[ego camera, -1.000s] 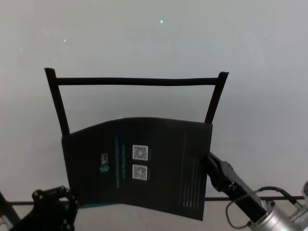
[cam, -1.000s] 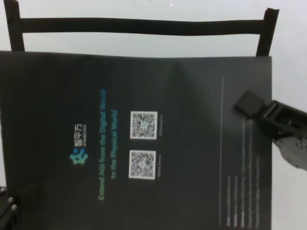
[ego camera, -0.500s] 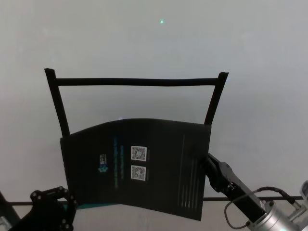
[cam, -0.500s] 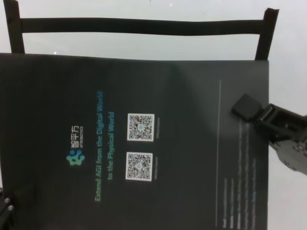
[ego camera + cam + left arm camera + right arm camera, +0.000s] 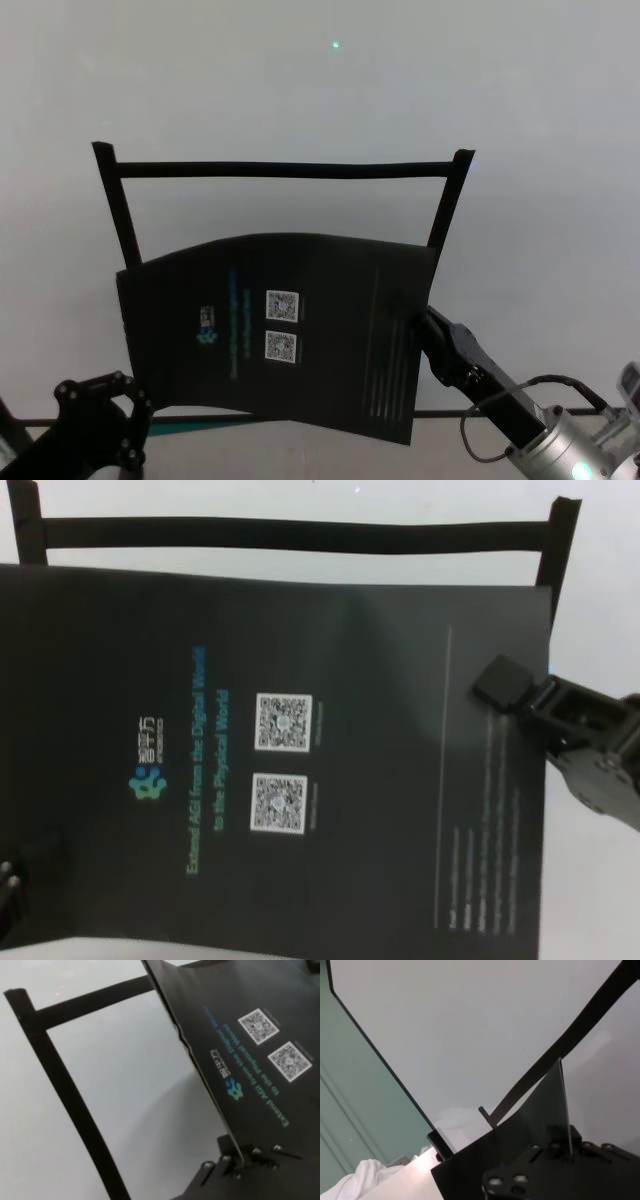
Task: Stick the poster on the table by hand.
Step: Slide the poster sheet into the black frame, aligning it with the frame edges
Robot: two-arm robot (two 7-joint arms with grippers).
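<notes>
Head view: poster (image 5: 300, 330) held off the table (image 5: 320, 90) between both arms, sagging a little toward its near edge, far edge bowed upward and overlapping the lower part of the black tape frame (image 5: 280, 170). Right gripper (image 5: 418, 322) pinching the poster's right edge, about halfway along, with the arm running back to the lower right corner of the picture. Left gripper (image 5: 128, 395) at the poster's near left corner, dark wrist body low at the left. Seen from the chest: one flat black pad (image 5: 502, 680) of the right gripper pressed on top of the sheet, just beyond the thin white line (image 5: 447, 780); two QR codes (image 5: 281, 762) near the middle, teal text (image 5: 205, 760) and blue-green logo (image 5: 145, 780) to their left. Left wrist view — poster edge clamped in the left gripper (image 5: 240, 1160), sheet rising away from it above the white surface, tape strip (image 5: 65, 1090) passing underneath. Right wrist view — thin sheet edge standing up out of the closed right gripper (image 5: 567, 1152), table edge and a green wall (image 5: 355, 1110) beyond it.
</notes>
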